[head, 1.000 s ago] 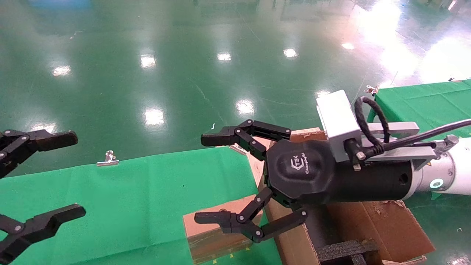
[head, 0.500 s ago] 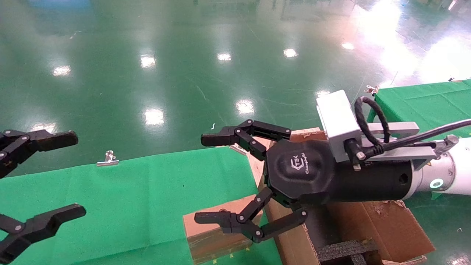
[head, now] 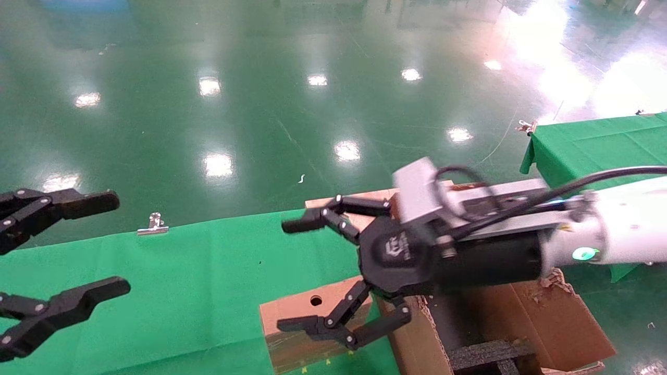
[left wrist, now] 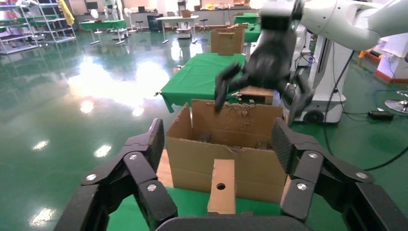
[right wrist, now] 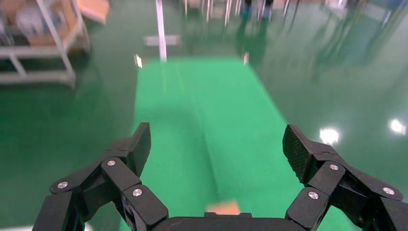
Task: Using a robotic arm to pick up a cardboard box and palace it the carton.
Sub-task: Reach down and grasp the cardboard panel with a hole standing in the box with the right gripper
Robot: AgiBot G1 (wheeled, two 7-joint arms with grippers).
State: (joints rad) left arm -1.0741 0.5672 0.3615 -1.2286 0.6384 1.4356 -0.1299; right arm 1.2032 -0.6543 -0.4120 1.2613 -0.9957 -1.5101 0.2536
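Right gripper [head: 289, 276], fingers spread and empty, has dipped toward the cardboard box [head: 307, 325]: approach begun, left gripper [head: 112, 242] starting to close

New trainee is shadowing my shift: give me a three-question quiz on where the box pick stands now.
1. True or false: the right gripper already holds the cardboard box.
2. The cardboard box rests on: A) the green cloth B) the carton's foam C) the floor.
3. Fill in: the left gripper stays at the cloth's left end with its fingers ____.

Key: 1 false, its open fingers are still high over the carton, short of the box. 2 A, beside the carton. 3 starting to close.
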